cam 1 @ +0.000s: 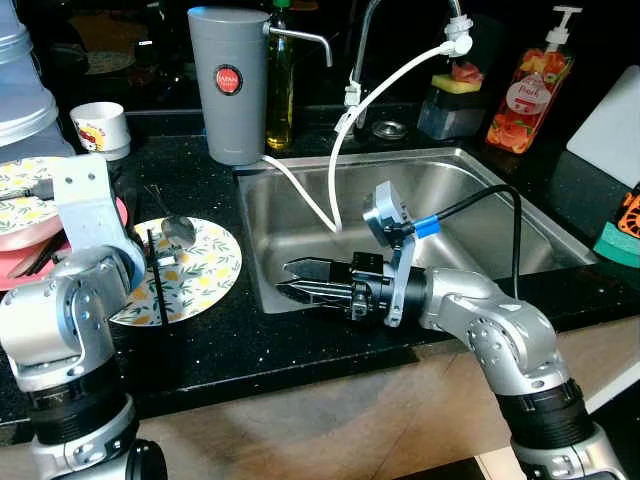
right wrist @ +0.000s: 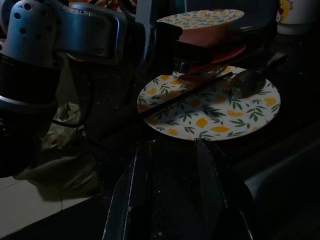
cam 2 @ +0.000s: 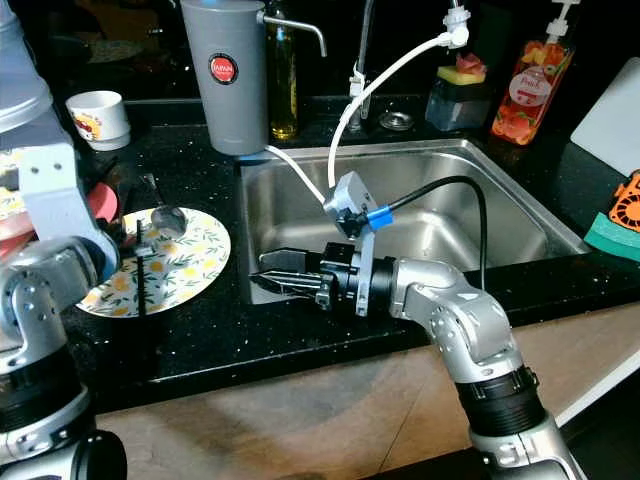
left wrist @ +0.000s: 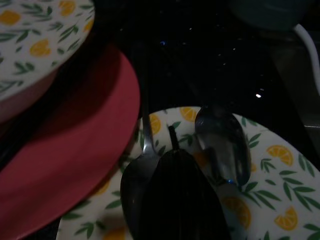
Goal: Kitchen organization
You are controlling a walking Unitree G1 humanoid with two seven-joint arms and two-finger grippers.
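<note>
While your right gripper (cam 1: 292,280) hangs over the sink's (cam 1: 480,175) front-left corner, fingers apart and empty, your left gripper (cam 1: 158,262) hovers over a chopstick (right wrist: 186,94) on the lemon plate (cam 1: 205,275) beside a spoon (cam 1: 176,228).

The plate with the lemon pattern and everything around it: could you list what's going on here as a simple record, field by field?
Plate: lemon-patterned plate on the black counter, left of the sink
On the plate: a metal spoon and a thin black stick
Left of it: a red plate under a patterned bowl
Left gripper: left gripper low over the plate, beside the spoon; finger state unclear
Right gripper: right gripper open, holding nothing, at the sink's front left corner, pointing toward the plate
By the sink: grey jug, soap bottle
</note>
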